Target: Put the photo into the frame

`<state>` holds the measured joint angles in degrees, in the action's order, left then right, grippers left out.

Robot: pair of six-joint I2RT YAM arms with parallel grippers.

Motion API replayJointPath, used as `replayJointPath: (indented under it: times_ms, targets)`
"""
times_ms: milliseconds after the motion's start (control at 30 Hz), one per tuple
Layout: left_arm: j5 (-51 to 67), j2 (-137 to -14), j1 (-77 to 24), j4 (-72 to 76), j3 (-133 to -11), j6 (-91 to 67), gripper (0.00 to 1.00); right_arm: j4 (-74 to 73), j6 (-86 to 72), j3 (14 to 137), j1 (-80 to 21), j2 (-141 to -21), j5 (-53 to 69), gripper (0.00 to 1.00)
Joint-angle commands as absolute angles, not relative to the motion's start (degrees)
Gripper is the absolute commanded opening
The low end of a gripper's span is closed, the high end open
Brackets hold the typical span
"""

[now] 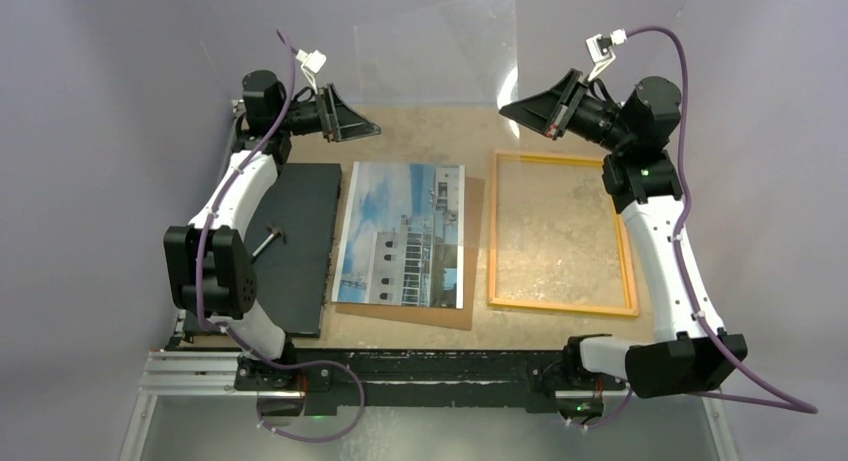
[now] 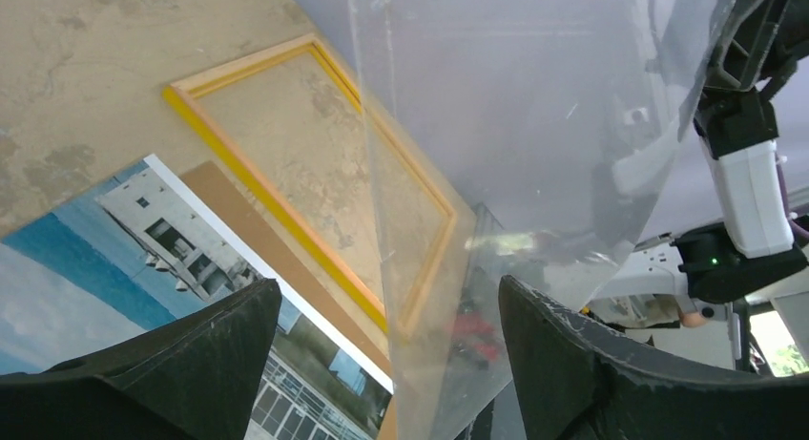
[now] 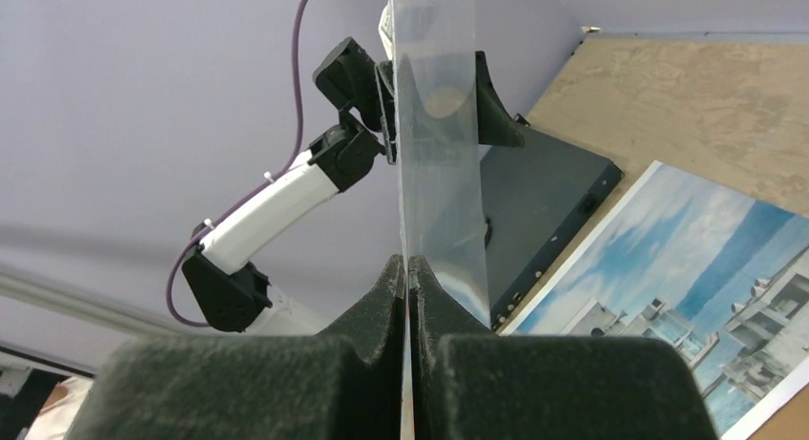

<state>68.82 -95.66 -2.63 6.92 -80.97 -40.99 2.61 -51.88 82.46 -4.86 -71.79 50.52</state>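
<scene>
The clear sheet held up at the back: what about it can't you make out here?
- Top view: edges of the clear sheet are faint against the wall.
- Right wrist view: its gripped edge is hidden between the right tool's fingers.
- Left wrist view: whether the open left tool touches it cannot be told.
- Top view: the brown board is mostly covered by the photo.

We see a clear, glossy plastic pane, a smooth, yellow, wooden-looking frame, a glossy paper photo on matt brown card, a matt black board, and a worn, mottled wooden desk.
</scene>
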Motion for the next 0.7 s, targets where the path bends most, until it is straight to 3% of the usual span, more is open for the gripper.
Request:
replayJointPath:
  times_ms: [0,133,233,400,467,567,667]
  targets:
    - [72.40,-91.80,-2.57,18.89,-77.79,-48.28,0.78,11.79,-56.12,80.10,-4.83,-69.44,53.11,0.00]
    - [74.26,-91.05,-2.55,29.54,-75.66,-56.69,0.66,13.61,-56.94,77.90,-4.83,-69.47,52.38,0.00]
    - [75.00,-90.48,-2.55,33.18,-74.69,-59.88,0.50,14.03,-56.87,76.76,-4.83,-69.55,51.16,0.00]
    - [75.41,-89.66,-2.64,33.66,-74.34,-60.91,0.38,15.88,-57.15,74.62,-4.83,-70.05,51.23,0.00]
    - [75.45,-89.61,-2.77,34.27,-74.48,-61.56,0.27,16.37,-57.28,73.92,-4.83,-70.17,51.32,0.00]
    - [75.21,-89.73,-2.75,34.33,-74.69,-62.25,0.01,16.86,-57.07,73.04,-4.83,-70.32,51.78,0.00]
    - [74.62,-89.99,-2.73,34.37,-74.74,-63.03,0.00,17.33,-56.63,72.06,-4.79,-70.56,52.67,0.00]
